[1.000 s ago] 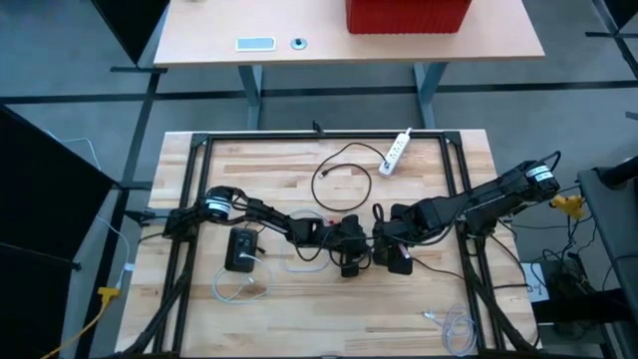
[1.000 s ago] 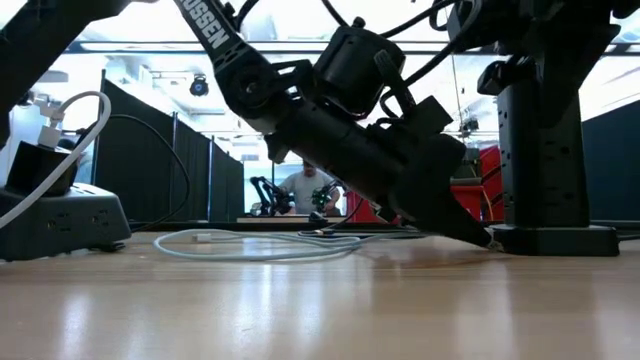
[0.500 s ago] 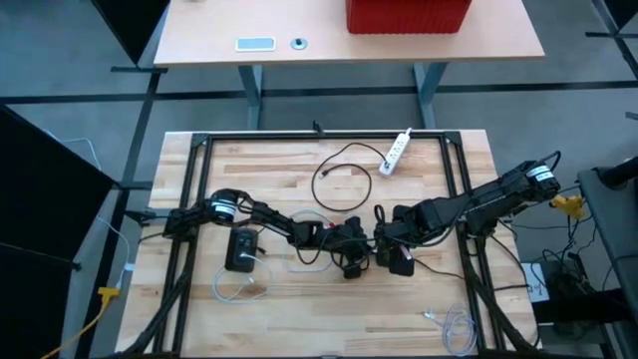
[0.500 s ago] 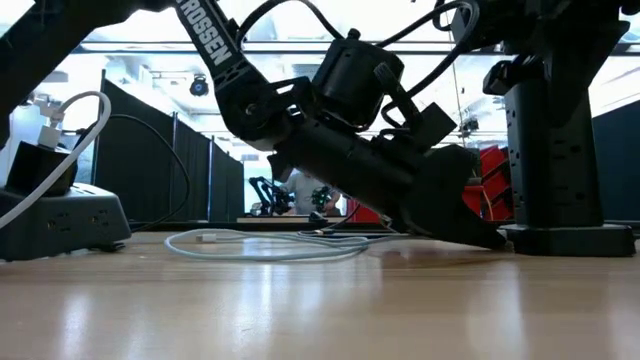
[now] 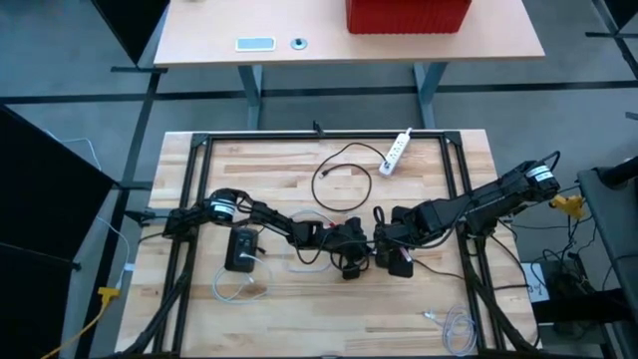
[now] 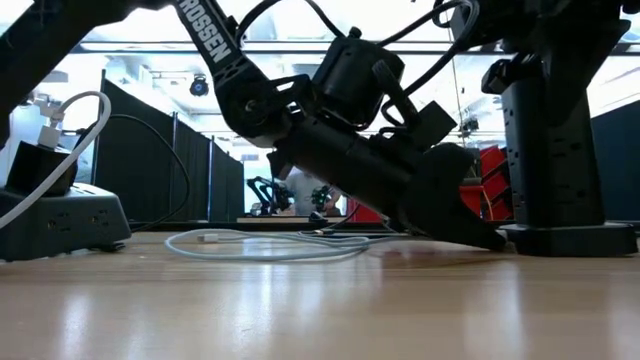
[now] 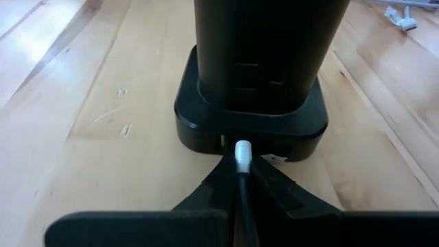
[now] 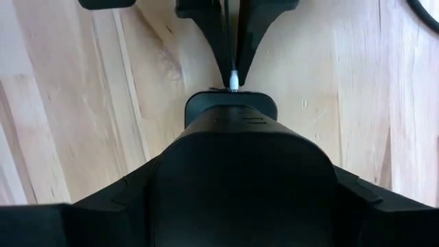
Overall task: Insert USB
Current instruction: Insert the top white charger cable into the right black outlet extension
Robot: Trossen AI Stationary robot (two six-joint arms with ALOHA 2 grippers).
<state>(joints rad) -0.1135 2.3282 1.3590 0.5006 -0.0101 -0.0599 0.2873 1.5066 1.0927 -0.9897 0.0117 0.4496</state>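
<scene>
We look down on a pale wooden plank tabletop [image 5: 299, 319] framed by black rails, where two dark arms meet near the middle. The left pincer [image 7: 241, 180] lies low over the wood, its two dark fingers [image 7: 214, 180] pressed narrow on a thin dark cable ending in a white USB plug [image 7: 243, 151]. The plug tip sits at the front face of a black square-based charging tower [image 7: 251, 123], just at its lower edge beside a small green light (whether it has entered a port we cannot tell). The right pincer [image 5: 395, 249] comes from the opposite side, its fingers spread wide around the upright body of the same tower; in the right wrist view the tower fills the gap between them.

Elsewhere on the tabletop lie:
- a black power block [image 5: 240, 249] with a white cable plugged in, at the left;
- a loose white cable [image 6: 260, 243] looped flat, near the left arm;
- a black cable loop [image 5: 341, 172] toward the far edge;
- a white power strip [image 5: 396, 152] beside it.

Beyond stands a light desk carrying a red ribbed bin [image 5: 407, 15].
</scene>
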